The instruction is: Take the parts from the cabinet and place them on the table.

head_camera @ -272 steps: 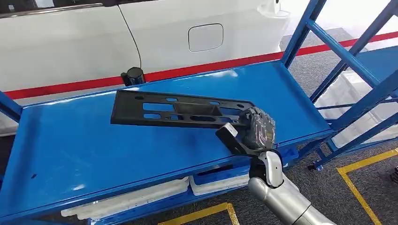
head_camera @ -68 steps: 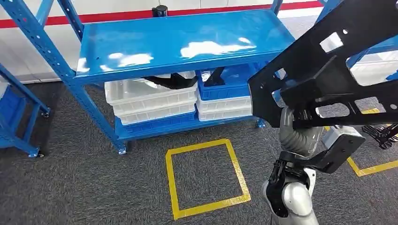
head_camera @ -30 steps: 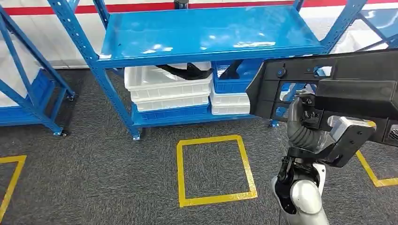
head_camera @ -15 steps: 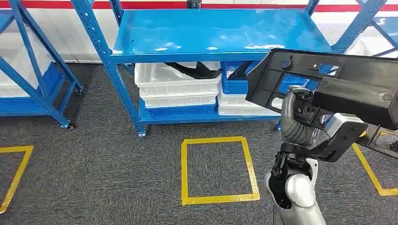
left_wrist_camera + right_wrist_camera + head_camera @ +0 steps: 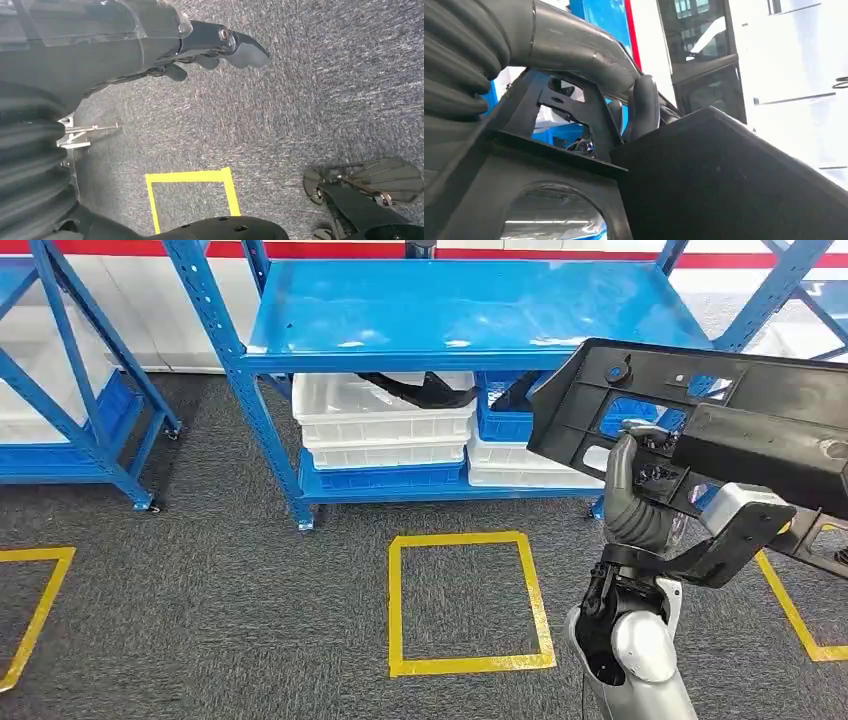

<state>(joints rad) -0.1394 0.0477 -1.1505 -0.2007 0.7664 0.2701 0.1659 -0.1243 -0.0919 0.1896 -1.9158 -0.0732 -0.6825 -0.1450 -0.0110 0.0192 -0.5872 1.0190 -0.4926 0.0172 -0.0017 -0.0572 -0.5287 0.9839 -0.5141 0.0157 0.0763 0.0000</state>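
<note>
The right hand holds a large black plastic part up in the air, in front of the blue cabinet and above the grey carpet floor. The part is long and flat like a panel, with a matte black surface. It has several openings cut through it, a raised rim along the edges, a small round knob near its left end, and a thick box-shaped block that stands out from its right half. It is tilted, with the left end lower and nearer to the cabinet, and it touches no shelf. In the right wrist view the dark fingers are curled around a rib of the part, so the hand grips it firmly.

The left hand hangs over the carpet; its fingers are a little bent and apart, and it holds nothing.

The top shelf of the cabinet is bare and shiny. On the lower shelf stand stacked white bins and a blue bin, and other black parts lie in them. A yellow tape square is marked on the floor before the cabinet, and a second blue rack stands at the left.
</note>
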